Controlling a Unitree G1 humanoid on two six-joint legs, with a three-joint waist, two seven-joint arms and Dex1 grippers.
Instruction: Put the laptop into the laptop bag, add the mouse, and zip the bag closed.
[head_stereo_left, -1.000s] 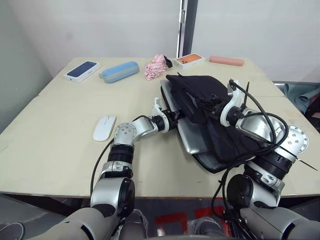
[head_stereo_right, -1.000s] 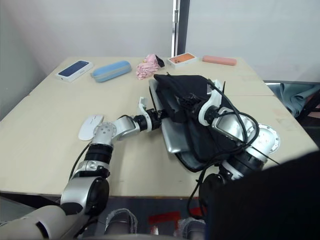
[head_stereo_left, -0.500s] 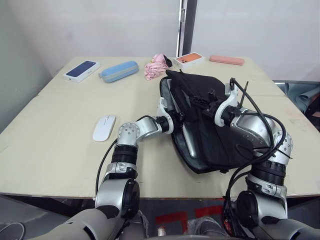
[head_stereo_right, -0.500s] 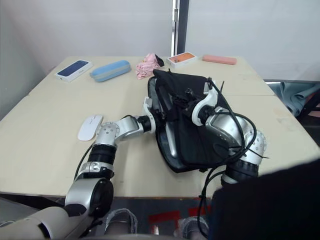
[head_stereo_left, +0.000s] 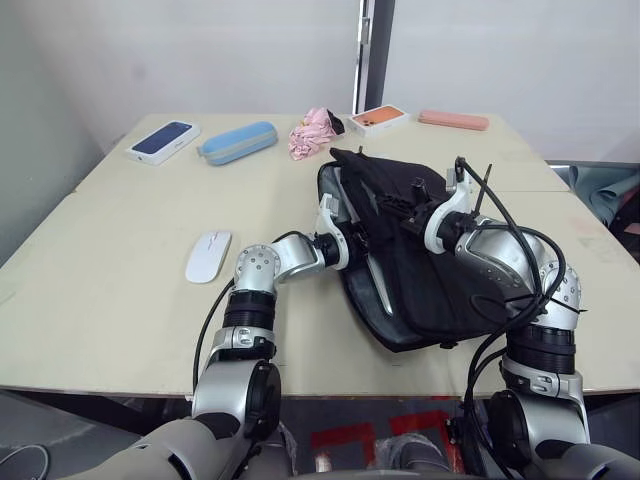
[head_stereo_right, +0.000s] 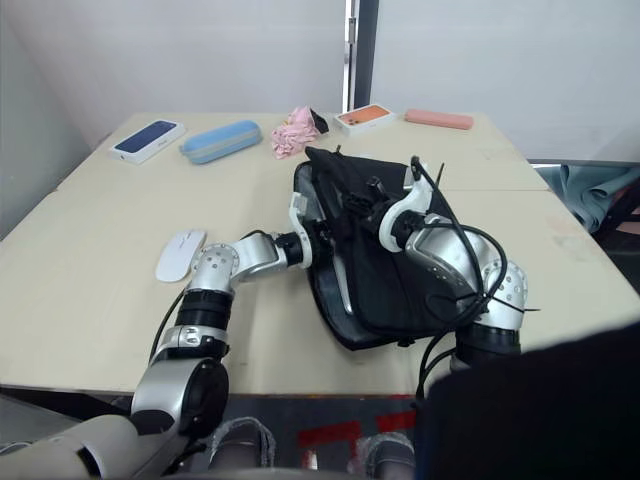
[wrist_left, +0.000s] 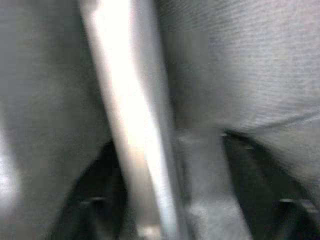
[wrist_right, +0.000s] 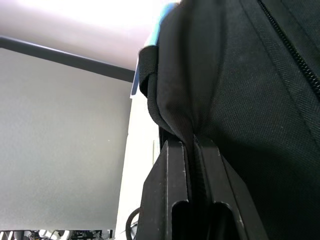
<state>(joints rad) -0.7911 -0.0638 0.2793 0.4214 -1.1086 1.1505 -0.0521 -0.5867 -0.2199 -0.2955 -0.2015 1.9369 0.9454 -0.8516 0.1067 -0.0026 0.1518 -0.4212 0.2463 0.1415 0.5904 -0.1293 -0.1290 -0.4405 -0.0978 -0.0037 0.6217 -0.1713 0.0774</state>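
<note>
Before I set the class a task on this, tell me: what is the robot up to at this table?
It is packing a laptop into a black laptop bag. The right gripper is pinched shut on a fold of the bag's fabric, holding it up, while the left gripper works at the bag's open side, where a strip of the laptop's silver edge shows. The white mouse lies on the table to the robot's left, not yet packed. The bag is not zipped.
</note>
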